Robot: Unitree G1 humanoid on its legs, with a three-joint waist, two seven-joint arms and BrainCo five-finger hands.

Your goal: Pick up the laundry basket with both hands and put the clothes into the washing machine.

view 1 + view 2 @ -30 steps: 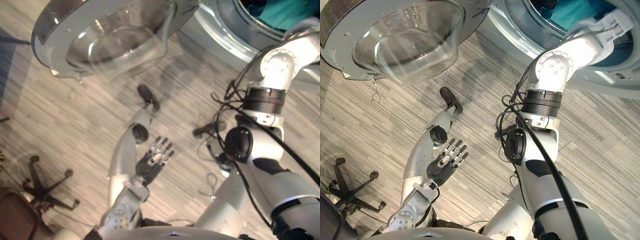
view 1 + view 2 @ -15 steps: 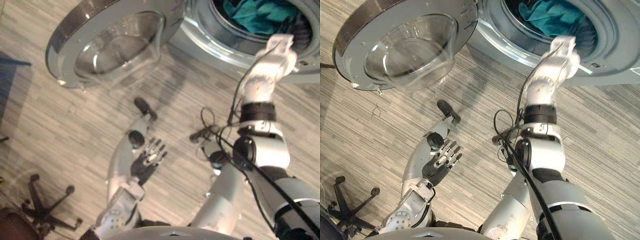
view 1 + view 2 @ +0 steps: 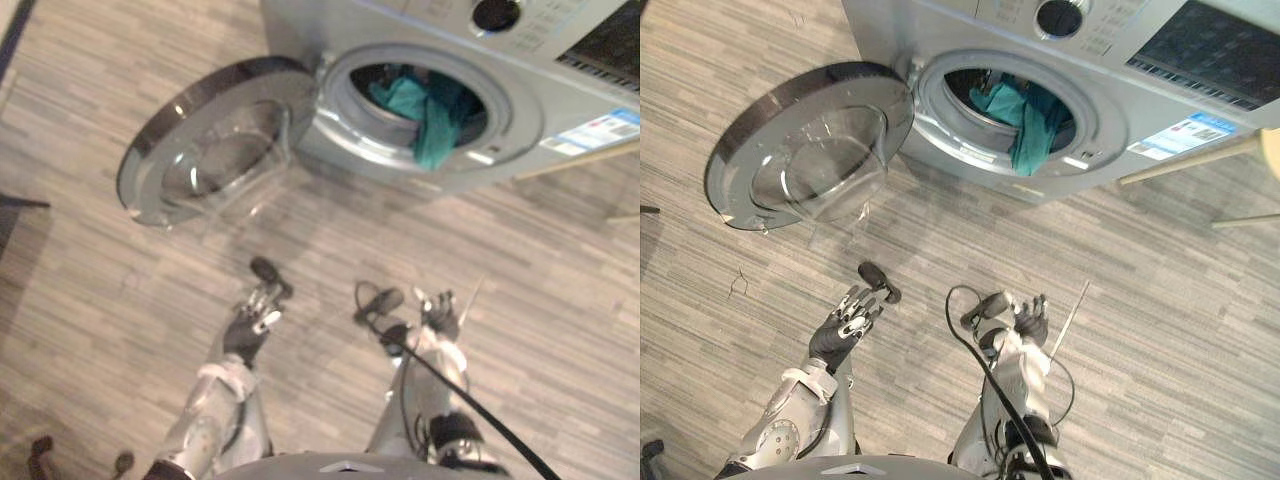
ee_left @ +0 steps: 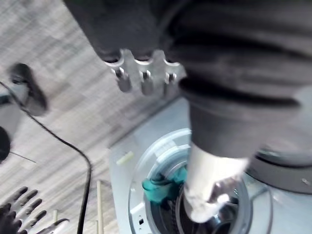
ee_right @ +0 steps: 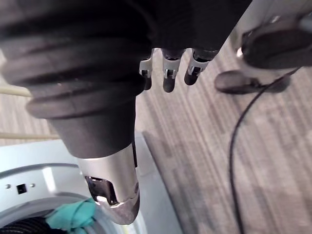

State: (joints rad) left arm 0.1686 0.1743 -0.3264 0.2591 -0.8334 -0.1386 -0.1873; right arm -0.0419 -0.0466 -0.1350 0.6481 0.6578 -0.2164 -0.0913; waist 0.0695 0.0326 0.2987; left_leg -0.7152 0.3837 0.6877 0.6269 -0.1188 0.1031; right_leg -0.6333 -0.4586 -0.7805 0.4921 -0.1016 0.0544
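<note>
As the left hand [image 3: 845, 320] and right hand [image 3: 1030, 322] hung over the grey plank floor [image 3: 1160, 300], their fingers were loosely spread and held nothing. Well beyond the fingertips stood the washing machine [image 3: 940, 25], its round door [image 3: 805, 150] swung wide. Teal clothes [image 3: 1025, 115] hung over the rim of its opening; farther inside was too dark to make out.

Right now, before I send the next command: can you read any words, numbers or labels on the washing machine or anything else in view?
No text is readable.
Blue-and-white sticker on the washing machine front, right of the drum opening: print too small and blurred.
Markings around the dial: too small to read.
Dark panel right of the dial: a row of pale marks along its edge, unreadable.
</note>
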